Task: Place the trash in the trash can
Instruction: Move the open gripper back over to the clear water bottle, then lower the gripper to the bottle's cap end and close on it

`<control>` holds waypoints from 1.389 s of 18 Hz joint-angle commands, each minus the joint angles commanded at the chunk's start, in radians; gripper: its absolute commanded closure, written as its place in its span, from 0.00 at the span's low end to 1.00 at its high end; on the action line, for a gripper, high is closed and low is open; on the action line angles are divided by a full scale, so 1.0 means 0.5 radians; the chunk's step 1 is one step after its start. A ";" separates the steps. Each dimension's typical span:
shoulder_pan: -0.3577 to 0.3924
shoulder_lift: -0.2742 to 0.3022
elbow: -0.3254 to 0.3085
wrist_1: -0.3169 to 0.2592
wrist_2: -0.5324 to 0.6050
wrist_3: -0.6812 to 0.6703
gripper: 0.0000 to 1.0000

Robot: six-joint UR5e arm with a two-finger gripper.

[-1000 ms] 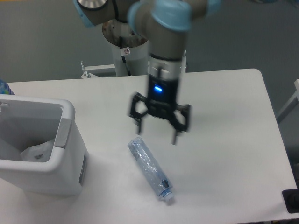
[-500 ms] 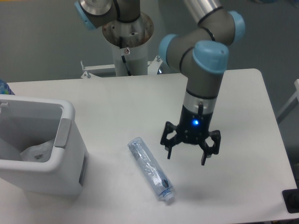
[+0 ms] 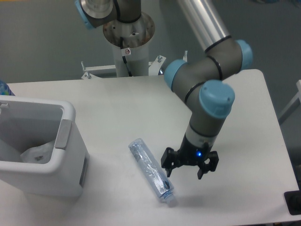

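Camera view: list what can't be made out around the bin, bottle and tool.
- Trash can: left part cut off by the frame edge; its near wall hides most of the inside, so only part of the wrapper shows.
- Tool: its exact height above the table is unclear.
- Bottle: label too small to read.

Crinkled clear plastic bottle [image 3: 151,170]; smooth white plastic trash can [image 3: 40,160]; matt table [image 3: 244,117].
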 joint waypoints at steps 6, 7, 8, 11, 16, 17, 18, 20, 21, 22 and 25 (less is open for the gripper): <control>-0.089 -0.267 0.258 -0.150 0.193 -0.194 0.00; -0.089 -0.276 0.270 -0.150 0.193 -0.212 0.00; -0.089 -0.295 0.295 -0.150 0.193 -0.246 0.00; -0.089 -0.378 0.381 -0.154 0.239 -0.350 0.00; -0.092 -0.433 0.396 -0.154 0.298 -0.402 0.00; -0.095 -0.442 0.396 -0.154 0.301 -0.405 0.00; -0.107 -0.448 0.396 -0.154 0.301 -0.405 0.00; -0.114 -0.461 0.390 -0.154 0.307 -0.405 0.01; -0.117 -0.461 0.384 -0.160 0.307 -0.405 0.04; -0.129 -0.461 0.378 -0.181 0.307 -0.405 0.08; -0.154 -0.454 0.369 -0.322 0.307 -0.402 0.28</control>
